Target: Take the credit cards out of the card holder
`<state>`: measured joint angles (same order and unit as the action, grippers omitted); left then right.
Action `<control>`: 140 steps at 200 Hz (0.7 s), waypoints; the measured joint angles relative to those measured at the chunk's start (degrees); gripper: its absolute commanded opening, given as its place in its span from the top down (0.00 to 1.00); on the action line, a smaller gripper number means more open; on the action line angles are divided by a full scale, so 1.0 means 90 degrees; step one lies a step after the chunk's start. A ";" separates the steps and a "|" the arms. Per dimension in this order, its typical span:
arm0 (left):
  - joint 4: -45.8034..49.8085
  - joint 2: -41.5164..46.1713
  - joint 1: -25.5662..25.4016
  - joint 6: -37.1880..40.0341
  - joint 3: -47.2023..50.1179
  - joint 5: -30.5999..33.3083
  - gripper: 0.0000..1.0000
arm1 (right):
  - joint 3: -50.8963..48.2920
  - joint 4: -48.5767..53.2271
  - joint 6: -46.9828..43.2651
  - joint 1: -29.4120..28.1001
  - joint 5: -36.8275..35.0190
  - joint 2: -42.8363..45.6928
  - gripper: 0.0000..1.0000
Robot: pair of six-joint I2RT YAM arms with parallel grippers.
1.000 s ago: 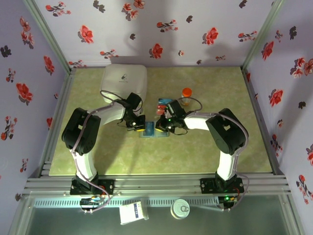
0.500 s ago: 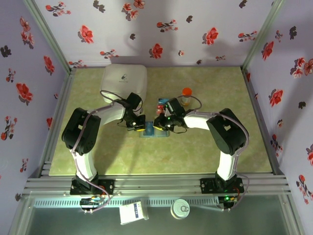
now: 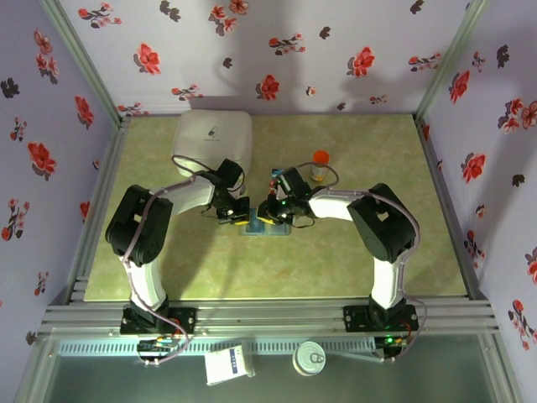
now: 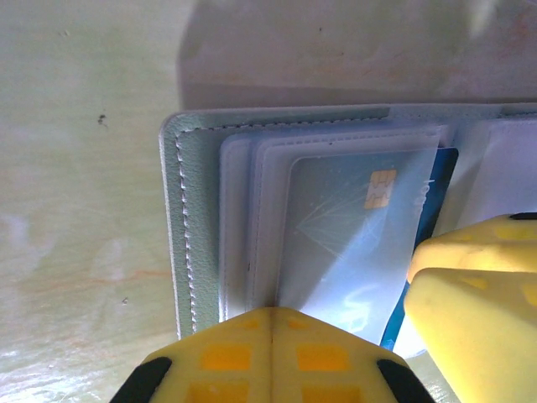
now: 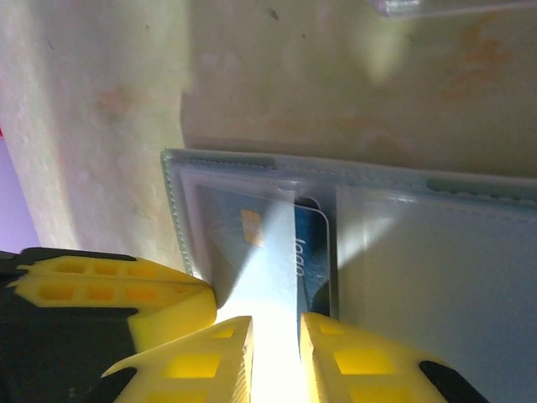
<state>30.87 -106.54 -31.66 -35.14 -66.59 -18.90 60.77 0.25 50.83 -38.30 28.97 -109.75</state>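
Card holder (image 4: pixel 180 210) lies open mid-table (image 3: pixel 336 260). Left gripper (image 4: pixel 270 323) has its fingers closed together, pinning the holder's edge. Right gripper (image 5: pixel 275 336) fingers are part open, astride the blue credit card's edge. Pull flat along the sleeve, no twist, pin firm.

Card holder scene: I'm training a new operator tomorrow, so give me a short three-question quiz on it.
1. True or false: the card holder lies open on the table.
2. The cap of the bottle is: A orange, B green, C black.
3. Fill in: in the left wrist view, the blue card in the holder bears a gold ____.
Key: 1 true; 2 A; 3 chip.
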 measured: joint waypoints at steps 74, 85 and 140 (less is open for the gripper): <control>0.0000 0.0000 0.0000 0.0002 0.0000 0.0000 1.00 | 0.0384 0.0879 -0.0423 -0.0044 -0.0306 -0.0012 0.73; 0.0000 0.0002 0.0000 0.0002 0.0000 -0.0005 1.00 | 0.0410 0.0957 -0.0464 -0.0044 -0.0340 -0.0012 0.73; 0.0083 0.0087 0.0000 0.0000 0.0000 -0.0015 0.98 | 0.0410 0.1015 -0.0483 -0.0053 -0.0386 0.0027 0.73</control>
<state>31.62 -105.75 -31.66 -35.14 -66.59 -19.03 64.47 9.39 46.48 -38.79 25.50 -109.51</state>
